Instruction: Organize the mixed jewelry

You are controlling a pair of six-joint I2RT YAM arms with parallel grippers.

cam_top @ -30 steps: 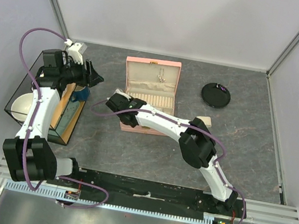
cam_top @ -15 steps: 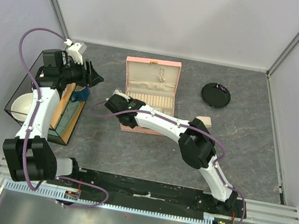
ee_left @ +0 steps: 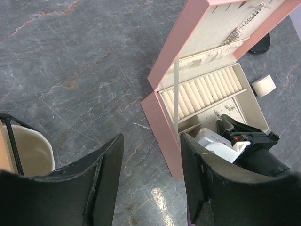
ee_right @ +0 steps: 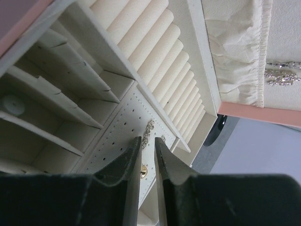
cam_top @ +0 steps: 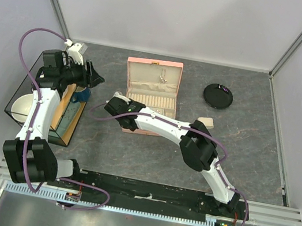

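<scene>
Right gripper (ee_right: 147, 141): your jaws stand a narrow slit apart, pointing down into the lower tray of the open pink rectangular jewelry box (ee_right: 254, 112). A tiny gold stud (ee_right: 142, 173) shows in the slit, close to one finger. You cannot tell from here whether it touches the finger or lies on the panel below.

That panel is a cream perforated earring panel (ee_right: 117, 141). Small sparkling silvery earring pieces (ee_right: 149, 126) sit on it just beyond your fingertips. Next to the panel runs a row of cream padded ring rolls (ee_right: 155, 61). On the other side are open divided compartments (ee_right: 56, 117).

The lid stands upright behind the tray, with a ruched cream fabric pocket (ee_right: 240, 52) along its base. Fine silvery chains (ee_right: 282, 75) hang on the lid lining above the pocket.

Left gripper (ee_left: 150, 141): your jaws are spread wide with nothing between them. It hangs over the grey marbled table (cam_top: 249, 154), to the left of the box and apart from it. A white ceramic bowl (ee_left: 28, 153) sits at its left, inside a black wire-frame rack (cam_top: 21, 84).

A small beige cushion-like pad (cam_top: 206, 123) lies just right of the box. A round black disc (cam_top: 218, 95) sits farther back on the right.
</scene>
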